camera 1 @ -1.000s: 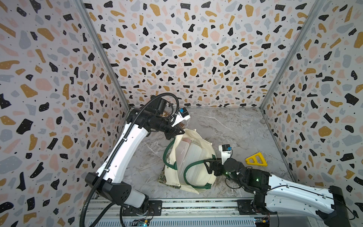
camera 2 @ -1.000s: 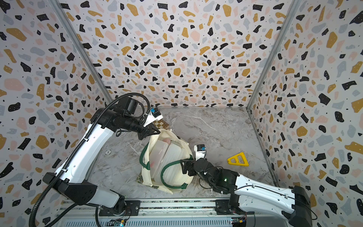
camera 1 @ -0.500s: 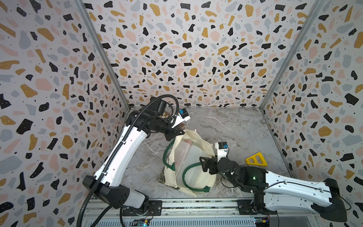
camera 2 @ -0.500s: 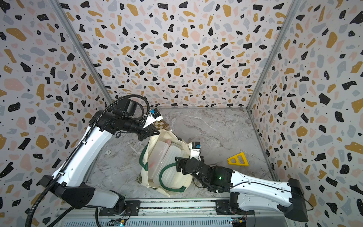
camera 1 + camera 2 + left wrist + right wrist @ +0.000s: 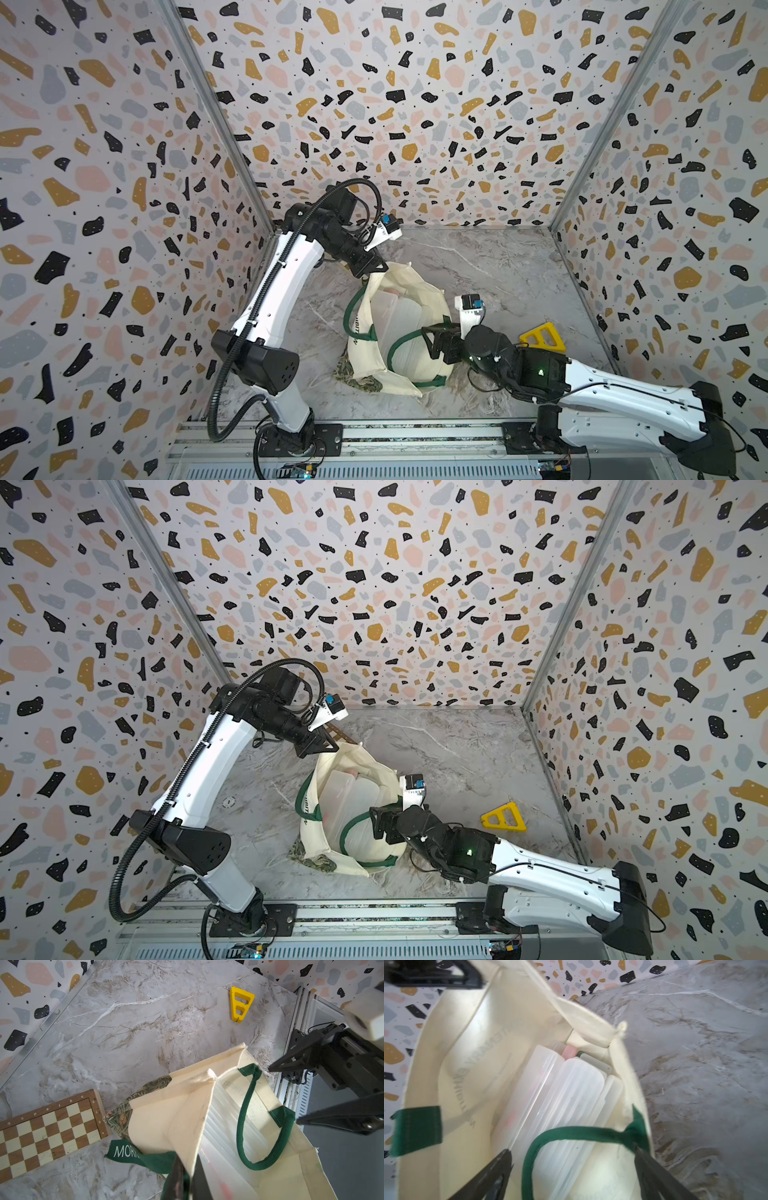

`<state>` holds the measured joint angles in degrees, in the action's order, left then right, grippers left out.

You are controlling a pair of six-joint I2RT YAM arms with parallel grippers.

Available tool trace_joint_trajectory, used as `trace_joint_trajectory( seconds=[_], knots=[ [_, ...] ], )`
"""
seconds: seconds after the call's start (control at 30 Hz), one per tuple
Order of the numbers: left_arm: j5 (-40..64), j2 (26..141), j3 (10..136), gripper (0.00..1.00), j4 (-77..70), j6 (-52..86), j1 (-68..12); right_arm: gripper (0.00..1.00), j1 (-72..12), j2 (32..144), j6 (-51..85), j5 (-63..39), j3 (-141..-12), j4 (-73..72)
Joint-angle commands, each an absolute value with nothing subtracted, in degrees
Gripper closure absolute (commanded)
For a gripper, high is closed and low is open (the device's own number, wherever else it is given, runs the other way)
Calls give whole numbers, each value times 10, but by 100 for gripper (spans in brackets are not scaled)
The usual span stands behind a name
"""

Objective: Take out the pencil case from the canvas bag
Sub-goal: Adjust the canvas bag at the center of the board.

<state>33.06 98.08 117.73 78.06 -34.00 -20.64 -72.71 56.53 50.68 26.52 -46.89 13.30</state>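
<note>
Sitting inside a box of speckled walls, on a grey marble table.

Nearest, reaching in from the front rail with the right gripper, with claws spread wide and holding nothing. Having been down beside the canvas bag a second ago, now hanging right over its open mouth, with one green handle looping between the two claws. Getting much closer to a grab, by the look of it, but not touching the prize yet.

Lying deep inside the bag, not out at all: the pencil case, pale and see-through, with something pink showing through it.

Further back, pinching the bag's top edge with the left gripper, with claws pressed together on the cloth. Still lifting that edge just as before, keeping the mouth pulled open for the other arm.

Resting well apart from the bag, out toward the side wall: a yellow triangle.

Now the hard bits. Looking blurry in the right wrist view, so hard telling the pencil case apart from the other pale plastic pieces beside it. Hiding the bottom of the bag under all that plastic. Hiding almost all of the chessboard behind the left arm in both top views, and cutting it off at the picture edge in the left wrist view.
</note>
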Motion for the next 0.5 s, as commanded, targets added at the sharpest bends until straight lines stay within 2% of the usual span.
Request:
trace_joint_trajectory(
  seconds=[0.0,0.1,0.23,0.47],
  knots=[
    [347,944,1172,100,718,-348,-207,7,-763,586,548,276,-476,111],
    [337,927,1144,100,694,-343,-208,7,-766,612,582,254,-452,70],
    [337,906,1113,100,672,-334,-210,8,-762,630,624,283,-444,78],
    [323,861,1055,100,638,-341,-228,9,-677,621,634,225,-411,47]
  ],
)
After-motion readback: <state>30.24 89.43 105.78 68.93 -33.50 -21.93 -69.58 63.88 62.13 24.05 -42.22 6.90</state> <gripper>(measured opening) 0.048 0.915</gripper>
